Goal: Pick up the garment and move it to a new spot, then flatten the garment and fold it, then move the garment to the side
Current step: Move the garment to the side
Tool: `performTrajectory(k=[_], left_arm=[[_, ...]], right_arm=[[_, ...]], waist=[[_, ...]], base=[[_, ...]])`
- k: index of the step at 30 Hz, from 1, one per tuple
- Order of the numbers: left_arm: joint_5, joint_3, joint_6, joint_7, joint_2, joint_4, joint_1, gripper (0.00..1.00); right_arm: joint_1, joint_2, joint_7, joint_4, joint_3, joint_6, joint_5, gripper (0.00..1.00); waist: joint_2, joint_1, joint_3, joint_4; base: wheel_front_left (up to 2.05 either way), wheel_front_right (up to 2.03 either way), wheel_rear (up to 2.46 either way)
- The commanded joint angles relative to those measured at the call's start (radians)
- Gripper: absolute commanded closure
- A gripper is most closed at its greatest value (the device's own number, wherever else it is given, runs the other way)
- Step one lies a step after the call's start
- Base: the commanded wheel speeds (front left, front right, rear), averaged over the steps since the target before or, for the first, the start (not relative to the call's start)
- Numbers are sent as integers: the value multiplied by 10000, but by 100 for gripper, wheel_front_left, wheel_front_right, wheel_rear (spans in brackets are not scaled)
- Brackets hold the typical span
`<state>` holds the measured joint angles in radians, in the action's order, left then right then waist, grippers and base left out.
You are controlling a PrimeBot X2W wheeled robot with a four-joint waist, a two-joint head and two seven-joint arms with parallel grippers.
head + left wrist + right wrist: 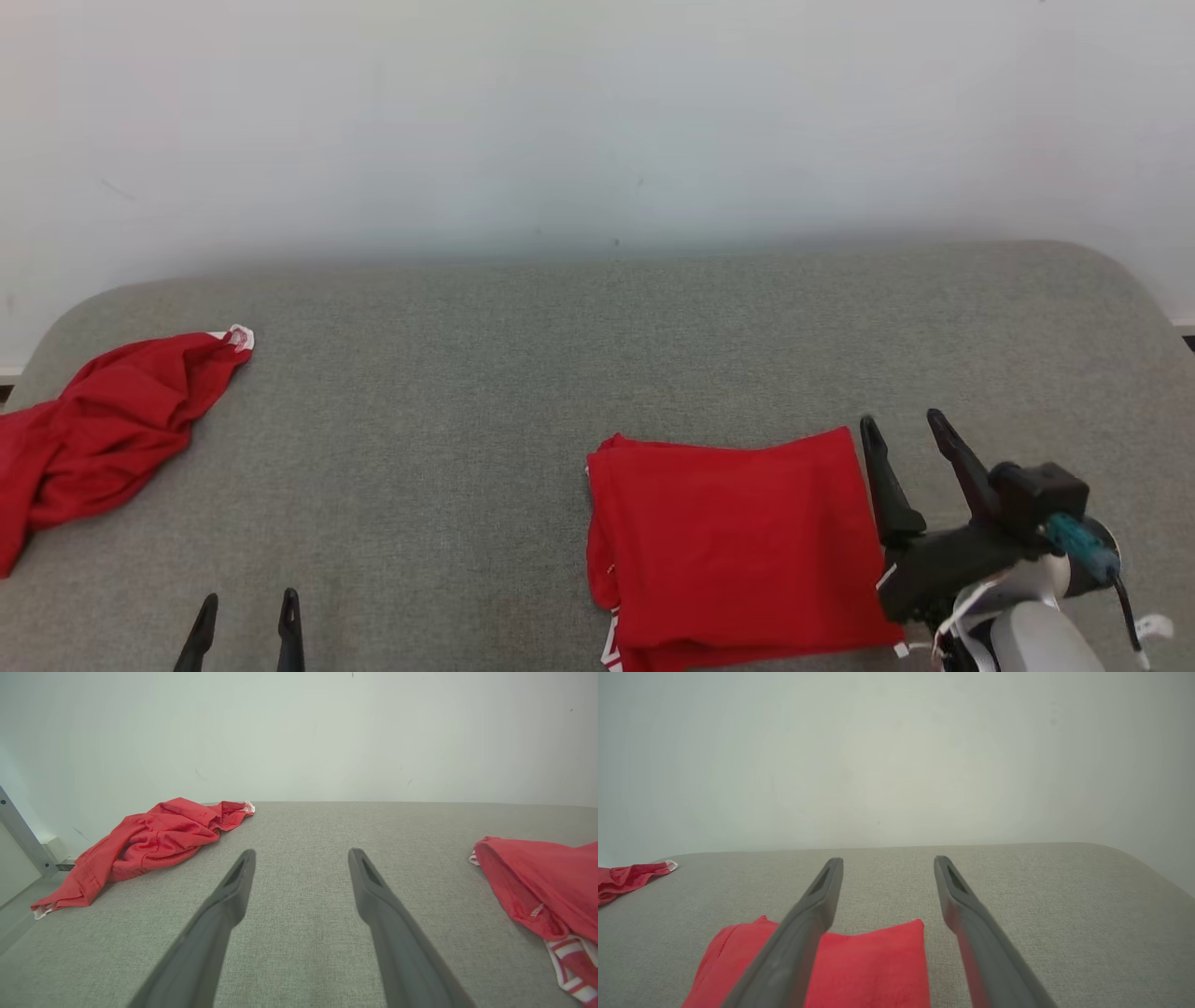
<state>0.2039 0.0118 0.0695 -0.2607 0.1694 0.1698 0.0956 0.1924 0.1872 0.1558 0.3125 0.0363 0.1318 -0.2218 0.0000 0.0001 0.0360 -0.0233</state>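
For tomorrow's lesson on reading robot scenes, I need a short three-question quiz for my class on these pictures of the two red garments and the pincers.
1. True or false: the folded red garment lies flat, not gripped by the right pincer.
2. Where is the crumpled red garment? A) at the left end of the grey surface; B) on top of the folded one; C) in the left pincer.
3. Fill in: both pincers' jaws stand ____.
Key: 1 true; 2 A; 3 open.
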Motion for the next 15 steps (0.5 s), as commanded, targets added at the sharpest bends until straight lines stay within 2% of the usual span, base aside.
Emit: performTrajectory(k=[1, 6, 15], left_arm=[[-7, -38, -49, 16, 14, 45, -109, 0], [-26, -177, -37, 10, -9, 100, -192, 0], [74, -247, -48, -8, 26, 133, -224, 0]], right_arm=[[269, 45, -240, 240, -66, -26, 81, 0], [795, 224, -893, 1231, -107, -26, -72, 0], [1004, 327, -977, 3152, -15, -26, -395, 0]], waist=[[0, -1, -25, 85], [0, -1, -112, 267], [0, -1, -345, 323]], base=[[0, 0, 0], [0, 0, 0], [0, 0, 0]])
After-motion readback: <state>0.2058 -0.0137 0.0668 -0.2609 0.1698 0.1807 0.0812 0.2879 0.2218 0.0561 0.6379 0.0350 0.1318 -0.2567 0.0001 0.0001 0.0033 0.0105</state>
